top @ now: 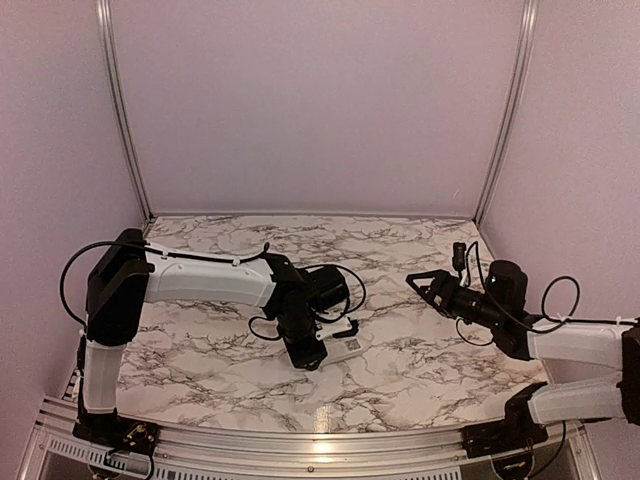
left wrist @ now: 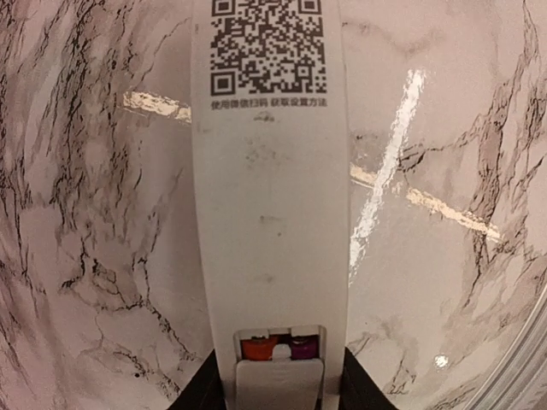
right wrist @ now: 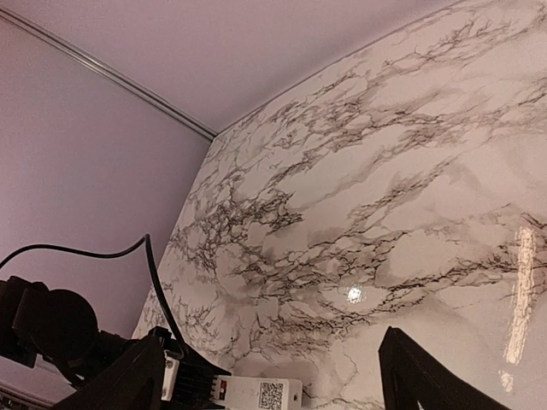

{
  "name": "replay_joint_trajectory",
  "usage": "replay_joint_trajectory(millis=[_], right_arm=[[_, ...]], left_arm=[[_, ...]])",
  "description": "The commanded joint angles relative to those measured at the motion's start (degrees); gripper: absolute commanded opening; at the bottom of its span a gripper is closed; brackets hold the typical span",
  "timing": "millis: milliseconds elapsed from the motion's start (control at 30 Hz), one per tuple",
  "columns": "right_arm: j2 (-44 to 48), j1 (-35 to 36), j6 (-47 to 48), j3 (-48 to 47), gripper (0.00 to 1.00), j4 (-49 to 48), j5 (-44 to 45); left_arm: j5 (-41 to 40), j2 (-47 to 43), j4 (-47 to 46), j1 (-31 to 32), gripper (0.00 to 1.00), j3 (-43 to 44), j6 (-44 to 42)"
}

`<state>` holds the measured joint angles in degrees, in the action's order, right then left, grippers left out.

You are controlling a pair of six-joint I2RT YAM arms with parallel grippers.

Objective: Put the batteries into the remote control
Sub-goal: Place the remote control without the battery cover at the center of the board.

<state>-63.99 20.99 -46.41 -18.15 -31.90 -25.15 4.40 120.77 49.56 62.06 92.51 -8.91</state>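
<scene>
Left gripper [left wrist: 282, 389] pinches the remote control [left wrist: 269, 213] face-down, batteries [left wrist: 278, 347] seated between its fingers; right gripper [top: 425, 288] spread, well apart; loading looks done, next likely sliding the cover [left wrist: 280, 377] shut.

Top view overlooks table [top: 420, 360]; left wrist close above remote control [left wrist: 269, 213]; right wrist shares it.

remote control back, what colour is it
White remote control, with a black QR code at one end; shows best in the left wrist view.
</scene>
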Motion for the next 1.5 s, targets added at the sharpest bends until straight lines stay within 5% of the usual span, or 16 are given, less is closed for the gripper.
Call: replay_joint_trajectory(millis=[0, 133, 500, 1167, 1467], right_arm=[[4.5, -0.8, 7.7, -0.5, 0.88, 7.3, 2.3], [8.1, -0.8, 10.0, -0.2, 0.99, 8.8, 2.4], [15.6, -0.9, 13.1, 0.1, 0.99, 9.8, 1.3], [14.3, -0.9, 15.3, -1.3, 0.95, 10.0, -2.3], [14.2, -0.9, 15.8, -1.5, 0.94, 10.3, -2.9]], left_arm=[[1.6, -2.3, -1.4, 0.4, 0.12, -0.9, -4.9], [2.3, -2.0, -1.4, 0.5, 0.15, -1.1, -6.7], [3.6, -0.5, -1.4, 0.5, 0.21, -1.2, -10.5], [1.5, 4.3, -1.7, 0.5, 0.34, -0.2, -11.8], [-0.7, 5.2, -1.7, 0.5, 0.51, 0.3, -11.0]])
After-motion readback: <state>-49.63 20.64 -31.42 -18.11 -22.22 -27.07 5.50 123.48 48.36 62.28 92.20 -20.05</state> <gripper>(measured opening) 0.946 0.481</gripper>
